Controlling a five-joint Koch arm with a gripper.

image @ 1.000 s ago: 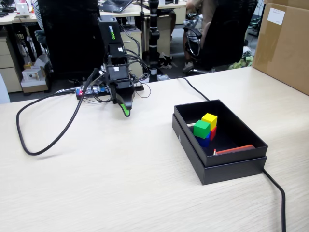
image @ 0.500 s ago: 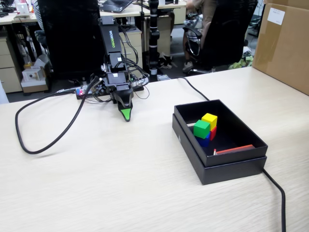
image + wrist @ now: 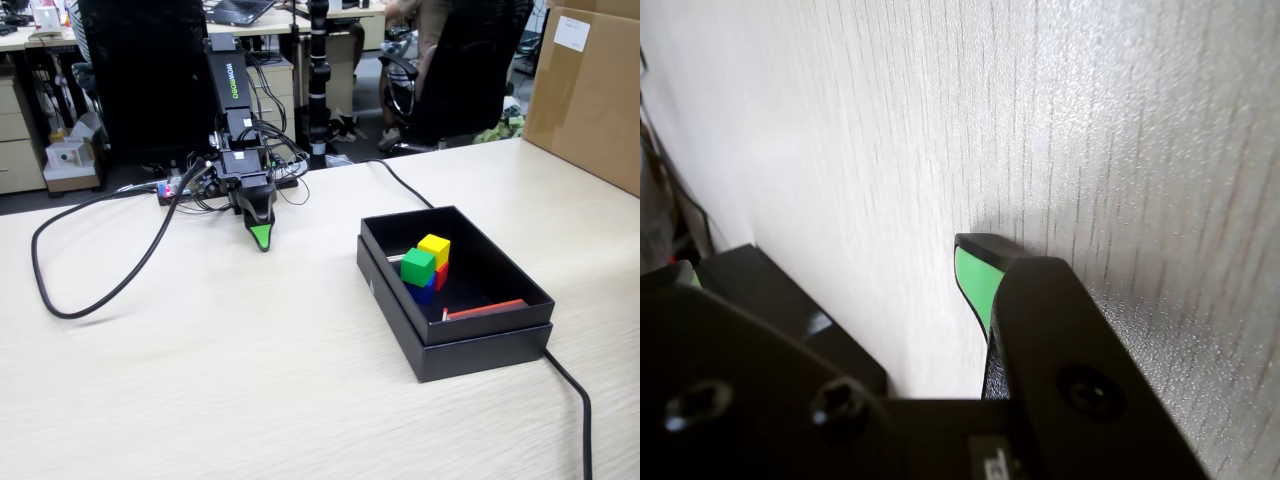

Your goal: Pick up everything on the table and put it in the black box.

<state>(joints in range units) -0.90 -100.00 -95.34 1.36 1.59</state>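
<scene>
The counter point(image 3: 250, 380) was wide, pale and made of wood. No cube was seen lying loose on it. The black box point(image 3: 480, 345) was taken as the landmark. It was set on the counter, to the right in the fixed view. A black cable point(image 3: 90, 260) was curled on the counter well to the left of the box.

The tool point(image 3: 261, 236) was pointed down, close to the counter, well to the left of the box. Nothing was held in it. Two green tips were shown, and they were apart.

Inside the box, four cubes were bunched by its left wall: the green cube point(image 3: 417, 266), the yellow cube point(image 3: 434, 248), the blue cube point(image 3: 424, 291) and the red cube point(image 3: 442, 275).

The job was judged to be done. No more picking was called for, only rest.
</scene>
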